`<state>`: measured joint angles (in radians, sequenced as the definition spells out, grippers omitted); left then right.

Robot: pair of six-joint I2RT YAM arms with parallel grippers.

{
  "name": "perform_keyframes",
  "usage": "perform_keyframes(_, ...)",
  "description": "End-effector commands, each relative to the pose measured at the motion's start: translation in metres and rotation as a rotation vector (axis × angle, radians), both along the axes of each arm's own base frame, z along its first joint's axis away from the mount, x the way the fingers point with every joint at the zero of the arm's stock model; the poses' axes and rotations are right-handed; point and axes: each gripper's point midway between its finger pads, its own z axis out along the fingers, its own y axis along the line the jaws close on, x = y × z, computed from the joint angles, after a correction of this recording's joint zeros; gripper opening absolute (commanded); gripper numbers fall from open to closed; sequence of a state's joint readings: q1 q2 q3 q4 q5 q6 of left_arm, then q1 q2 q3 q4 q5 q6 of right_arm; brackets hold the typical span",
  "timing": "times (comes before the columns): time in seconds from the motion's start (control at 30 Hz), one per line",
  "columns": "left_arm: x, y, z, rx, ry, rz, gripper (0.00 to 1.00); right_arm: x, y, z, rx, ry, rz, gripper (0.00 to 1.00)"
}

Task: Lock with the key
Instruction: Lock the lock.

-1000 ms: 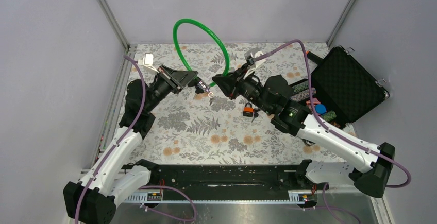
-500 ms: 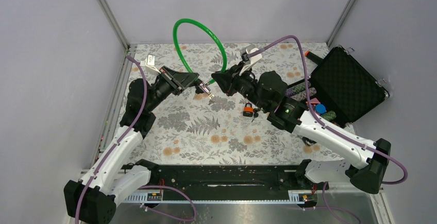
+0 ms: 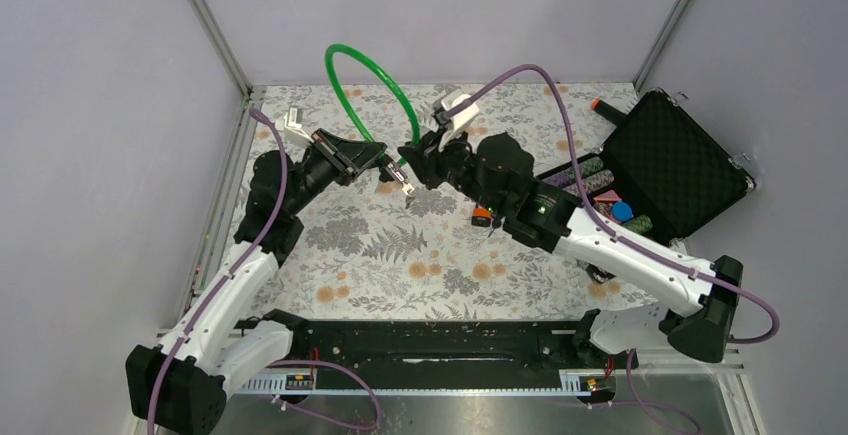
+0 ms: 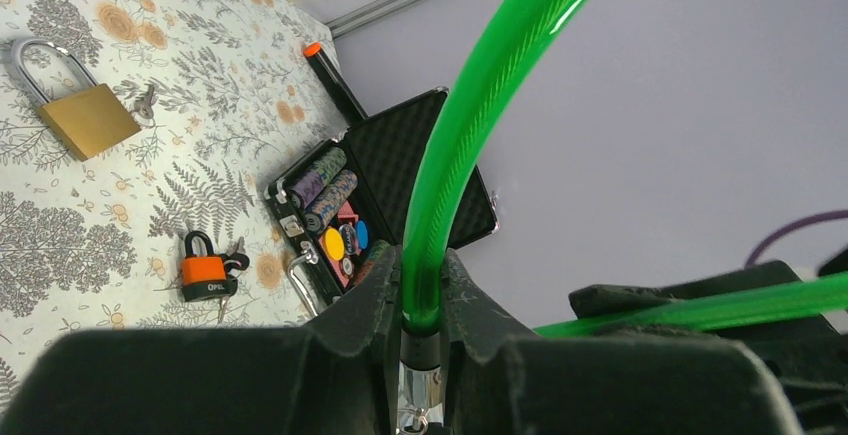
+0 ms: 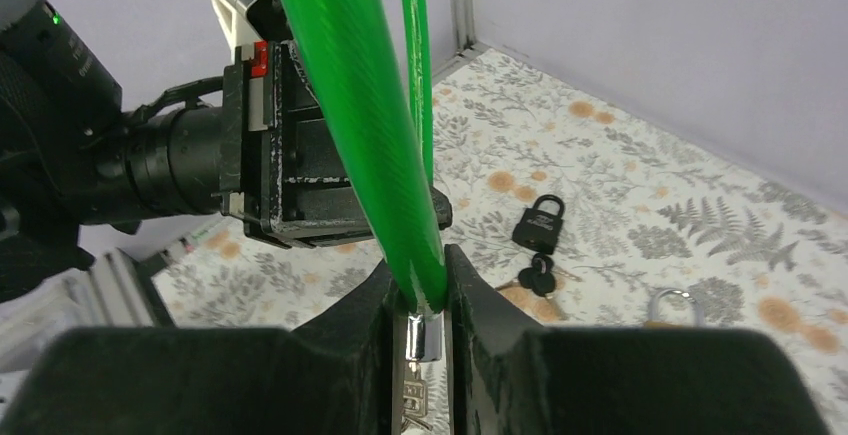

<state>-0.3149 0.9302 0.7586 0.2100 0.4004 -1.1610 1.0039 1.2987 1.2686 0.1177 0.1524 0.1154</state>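
Note:
A green cable lock (image 3: 365, 80) arches above the back of the table with each end in a gripper. My left gripper (image 4: 422, 265) is shut on one cable end (image 4: 480, 105), just above its black collar and silver tip. My right gripper (image 5: 418, 280) is shut on the other end (image 5: 360, 105). A key (image 5: 414, 400) hangs from the silver tip at the left gripper. In the top view the left gripper (image 3: 385, 167) and right gripper (image 3: 412, 160) stand nearly tip to tip, the small key (image 3: 405, 187) dangling below them.
An orange padlock (image 3: 482, 215) with keys lies mid-table, partly under the right arm. A brass padlock (image 4: 85, 115) and a black padlock (image 5: 540, 220) with keys also rest on the floral cloth. An open black case (image 3: 670, 160) of poker chips sits at the right.
My right arm has swung slightly left, bringing its cable end a little closer to the left gripper. The green loop has shifted left and narrowed. The left arm has barely moved.

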Motion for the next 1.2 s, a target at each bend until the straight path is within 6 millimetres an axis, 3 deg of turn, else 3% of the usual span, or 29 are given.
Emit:
perform_keyframes(0.0,-0.016,-0.010,0.037,-0.096,-0.067,-0.087,0.00,-0.007,0.018,-0.013,-0.189,-0.105,0.035,0.00)
perform_keyframes(0.17,-0.019,-0.011,0.038,-0.166,-0.025,-0.105,0.00,-0.008,0.031,-0.038,-0.345,-0.193,0.023,0.00)
perform_keyframes(0.4,-0.024,-0.012,0.041,-0.215,0.018,-0.127,0.00,-0.002,0.039,-0.067,-0.425,-0.197,0.029,0.00)
perform_keyframes(0.57,-0.025,-0.011,0.044,-0.235,0.035,-0.127,0.00,-0.009,0.043,-0.086,-0.464,-0.214,0.090,0.00)
perform_keyframes(0.9,-0.039,-0.015,0.072,-0.243,-0.089,-0.207,0.00,-0.002,0.041,-0.106,-0.504,-0.147,0.040,0.00)
perform_keyframes(1.17,-0.042,-0.011,0.075,-0.229,-0.090,-0.188,0.00,-0.004,0.044,-0.113,-0.490,-0.104,0.046,0.00)
